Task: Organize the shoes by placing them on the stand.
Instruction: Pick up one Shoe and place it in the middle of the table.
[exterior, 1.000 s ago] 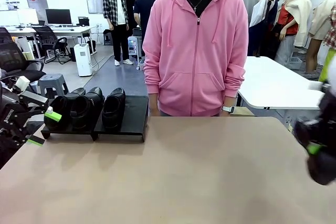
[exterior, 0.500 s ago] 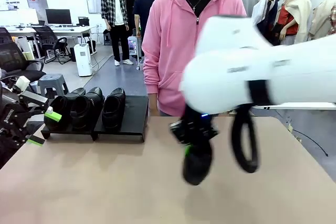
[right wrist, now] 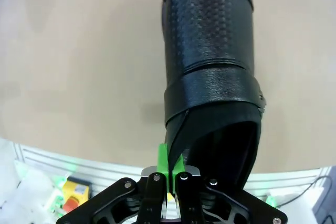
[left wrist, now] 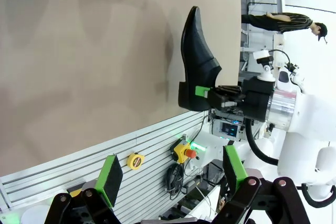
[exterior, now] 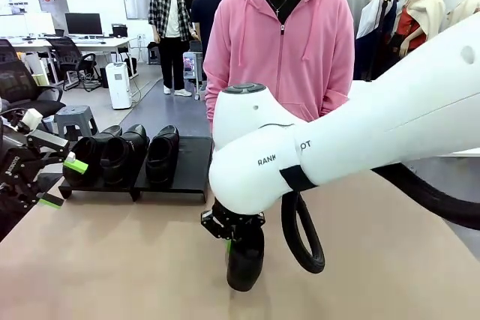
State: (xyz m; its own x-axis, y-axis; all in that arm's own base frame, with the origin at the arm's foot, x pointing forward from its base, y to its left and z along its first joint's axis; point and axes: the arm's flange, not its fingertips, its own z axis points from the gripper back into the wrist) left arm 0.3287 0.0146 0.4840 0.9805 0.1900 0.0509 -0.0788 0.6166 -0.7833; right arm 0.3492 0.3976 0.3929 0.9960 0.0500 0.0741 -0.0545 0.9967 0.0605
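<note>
The smooth tan rectangular table (exterior: 112, 260) spreads matte and bare beneath both sets of fingers. Across it reaches the glossy white rounded right arm (exterior: 360, 133), its thick black cable looping down beside the wrist. At the table's far left edge, just beyond the left fingers, stands the low black stand of two slanted flat matte panels (exterior: 191, 166); three glossy black leather slip-on shoes (exterior: 124, 157) rest on it side by side, toes away from the robot, filling the left panel and the nearer half of the right one.

The fourth glossy black slip-on shoe (right wrist: 210, 77) hangs from the right gripper (right wrist: 169, 174). Its green pads are pressed tight together on the thin side wall of the shoe's opening near the heel, so the shoe extends straight away from the fingertips, toe farthest. The wrist view shows a fine pebbled grain over the vamp, a smooth band across the instep and a dark hollow inside. In the left wrist view the same shoe (left wrist: 198, 61) shows its low heel block and tapering rounded toe hanging above the table, well away from the left fingers.

The left gripper (left wrist: 170, 174) is black and angular, its flat green pads spread wide apart with nothing between them.
</note>
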